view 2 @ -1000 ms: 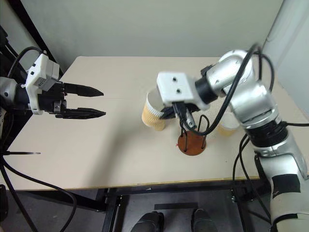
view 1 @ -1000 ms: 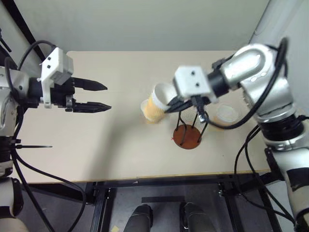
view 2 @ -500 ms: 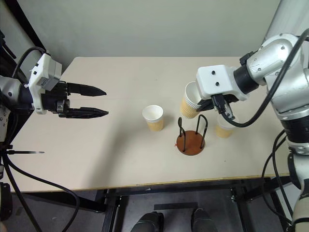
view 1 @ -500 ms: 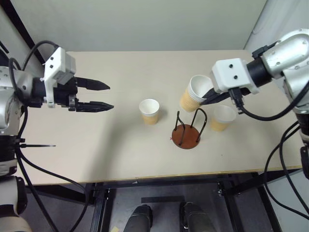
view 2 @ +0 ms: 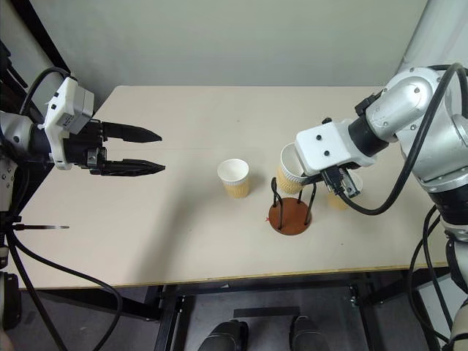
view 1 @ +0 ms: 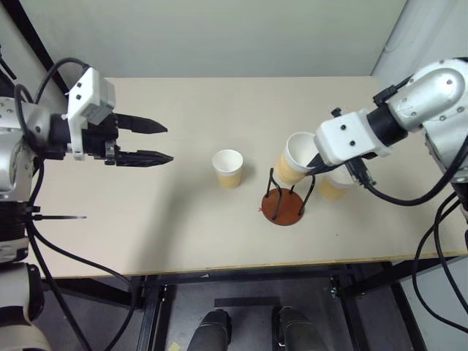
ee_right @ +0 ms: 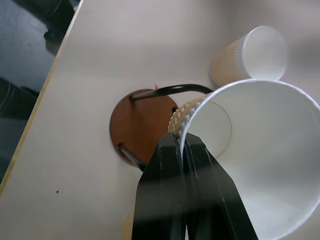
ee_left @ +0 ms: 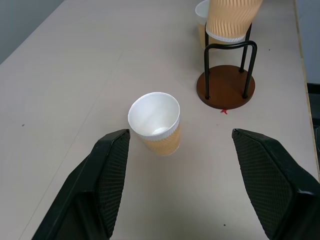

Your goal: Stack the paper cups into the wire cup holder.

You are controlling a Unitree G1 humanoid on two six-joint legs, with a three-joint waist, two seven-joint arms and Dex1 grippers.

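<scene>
Right wrist view: the right tool (ee_right: pixel 186 150) pinches the rim of a ribbed tan-and-white tapered paper cup (ee_right: pixel 250 160), tilted above the reddish-brown disc base with black wire loops (view 1: pixel 284 205). Another paper cup (view 1: pixel 227 167) stands upright mid-bench on the smooth beige bench (view 1: pixel 183 234). The left tool (view 1: pixel 157 142) gapes wide, holding nothing.

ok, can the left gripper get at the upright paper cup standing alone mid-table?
Probably yes: the open left gripper faces the upright paper cup across bare table, nothing between.

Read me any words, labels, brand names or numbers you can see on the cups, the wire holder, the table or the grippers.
None: no readable text in these pictures.
The paper cup standing alone, the cup in the right gripper and the third cup: plain ribbed bands, no print.
The wire cup holder: bare base; beside it a small red mark on the table, not a letter.
The left gripper: no label.
</scene>
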